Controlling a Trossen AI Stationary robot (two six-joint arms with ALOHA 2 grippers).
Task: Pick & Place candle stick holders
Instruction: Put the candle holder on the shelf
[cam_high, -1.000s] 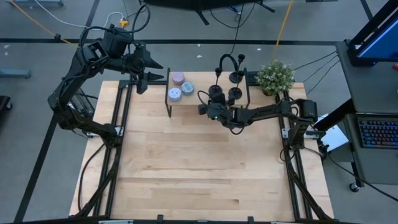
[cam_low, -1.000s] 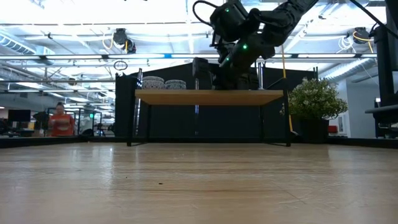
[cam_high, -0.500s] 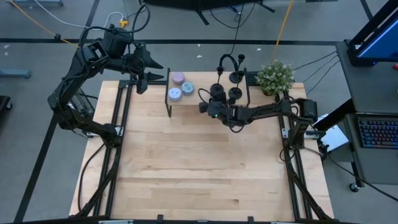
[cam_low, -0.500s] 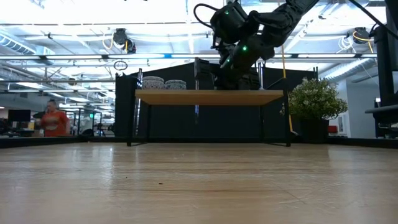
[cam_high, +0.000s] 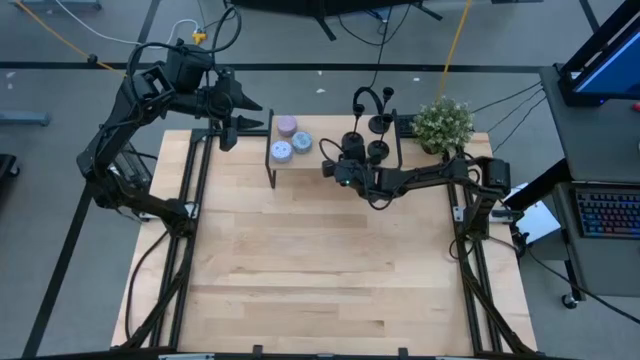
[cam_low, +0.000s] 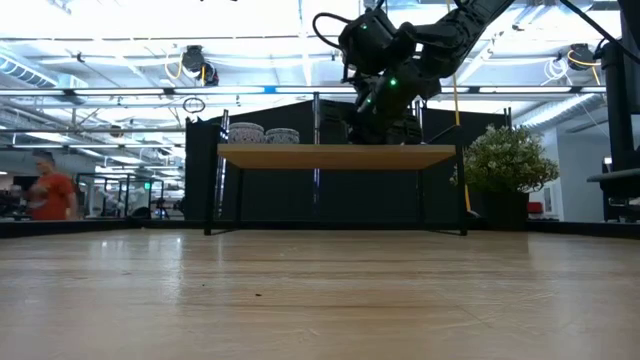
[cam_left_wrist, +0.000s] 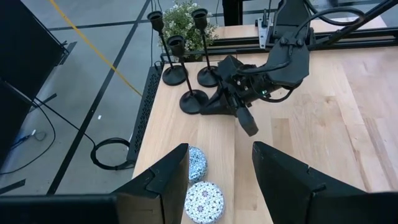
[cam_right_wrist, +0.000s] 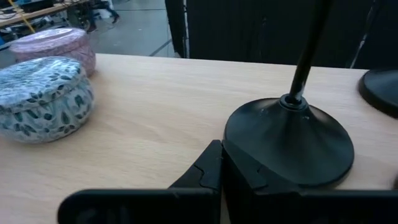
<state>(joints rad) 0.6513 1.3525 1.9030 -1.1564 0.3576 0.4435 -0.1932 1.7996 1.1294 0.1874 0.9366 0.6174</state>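
Observation:
Three black candle stick holders (cam_left_wrist: 194, 101) (cam_left_wrist: 208, 76) (cam_left_wrist: 175, 75) stand on their round bases on a low wooden shelf (cam_low: 340, 157) at the table's far edge. My right gripper (cam_high: 339, 161) is shut and low over the shelf. It is at the base (cam_right_wrist: 289, 142) of the holder nearest the shelf's middle, whose stem rises just beyond the fingers. One finger (cam_right_wrist: 205, 169) lies next to that base's rim. The other finger (cam_left_wrist: 247, 122) is closed against the first. My left gripper (cam_high: 243, 113) is open and empty, raised beyond the table's far left corner. My right gripper comes level at the nearest holder's base rim (cam_right_wrist: 231, 149) from the table's near right. One finger lies right beside the rim, but I cannot tell whether it touches. The holder stands upright on the shelf.
Three round patterned candle tins (cam_high: 281, 151) (cam_high: 301, 142) (cam_high: 286, 126) sit on the shelf's left end. A potted plant (cam_high: 442, 122) stands at the far right by the shelf. A person walks in the room behind in the low view (cam_low: 45, 195).
My right gripper has moved a little toward the table's far edge, closer to the nearest holder's base. That holder has slid a little to the right and toward the far edge; the other two have stayed where they were.

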